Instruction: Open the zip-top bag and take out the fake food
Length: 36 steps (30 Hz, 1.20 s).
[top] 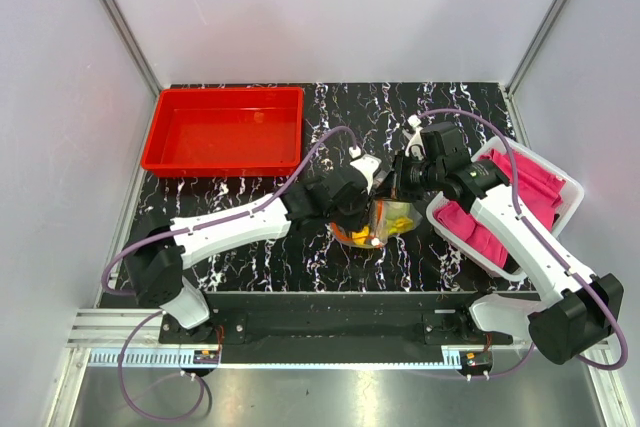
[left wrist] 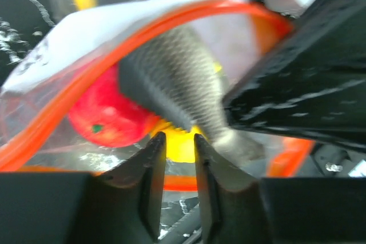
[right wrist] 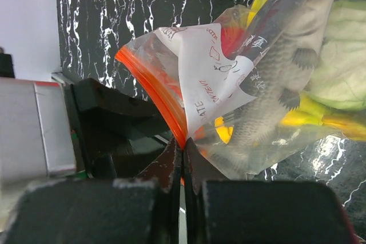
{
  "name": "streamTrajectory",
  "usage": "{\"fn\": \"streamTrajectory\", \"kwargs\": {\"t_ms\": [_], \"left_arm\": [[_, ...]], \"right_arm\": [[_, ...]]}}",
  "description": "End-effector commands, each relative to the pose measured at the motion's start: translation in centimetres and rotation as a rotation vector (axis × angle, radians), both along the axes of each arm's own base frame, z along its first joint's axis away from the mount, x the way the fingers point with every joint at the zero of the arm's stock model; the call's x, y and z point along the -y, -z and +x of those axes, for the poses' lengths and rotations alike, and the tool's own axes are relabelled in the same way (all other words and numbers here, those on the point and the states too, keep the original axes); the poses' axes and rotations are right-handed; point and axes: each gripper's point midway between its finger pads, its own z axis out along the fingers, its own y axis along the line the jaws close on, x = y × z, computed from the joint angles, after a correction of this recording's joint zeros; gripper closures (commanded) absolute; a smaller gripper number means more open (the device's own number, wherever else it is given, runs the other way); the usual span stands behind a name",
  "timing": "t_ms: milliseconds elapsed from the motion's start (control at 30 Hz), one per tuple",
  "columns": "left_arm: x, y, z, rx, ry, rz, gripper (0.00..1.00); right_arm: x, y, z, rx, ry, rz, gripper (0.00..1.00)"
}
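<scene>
Currently the zip-top bag is mid-bench, slightly toward the near edge, between the 2 claws. On 1 lip the right claw is clamped on the orange zip strip. Facing the gaping mouth, the left claw has its fingers a narrow gap apart, with the other lip's strip crossing that gap; cannot tell if it is pinched. Inside, the fake food: fish tail toward the left claw, long axis running back into the bag, red fruit left of it. For a pull, the left claw looks nearer.

A robotics lab cell: white panel walls, aluminium framing, two arms bolted to a marbled table.
</scene>
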Motion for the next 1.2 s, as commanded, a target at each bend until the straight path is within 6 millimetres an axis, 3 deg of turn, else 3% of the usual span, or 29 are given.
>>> {"fn": "streamTrajectory", "kwargs": {"t_ms": [0,267,500,533,667,867,1000,1167], "left_arm": [[2.4,-3.2,-1.3,-0.093,0.004,-0.179,0.65],[2.2,-1.2,-2.7,-0.251,-0.095,-0.252,0.67],[2.6,1.5,-3.1,-0.356,-0.102,-0.311,0.53],[3.5,0.6,-2.6,-0.336,-0.083,-0.379,0.52],[4.3,0.0,-2.4,-0.331,-0.078,-0.471,0.57],[5.6,0.6,-2.4,-0.393,-0.065,-0.51,0.58],[6.4,-0.1,-2.3,-0.407,-0.059,-0.611,0.62],[7.1,0.4,-2.8,-0.471,-0.058,-0.647,0.6]], "right_arm": [[-1.1,-3.4,-0.5,0.069,-0.038,0.088,1.0],[-1.0,-3.2,-0.4,0.068,-0.03,0.085,1.0],[-1.0,-3.1,-0.4,0.069,-0.028,0.084,1.0],[-1.0,-3.0,-0.3,0.07,-0.028,0.084,1.0],[-1.0,-2.8,-0.4,0.06,-0.027,0.088,1.0],[-1.2,-3.1,-0.4,0.064,-0.031,0.097,1.0],[-1.2,-3.1,-0.4,0.062,-0.028,0.1,1.0],[-1.2,-3.2,-0.4,0.064,-0.025,0.1,1.0]]}}
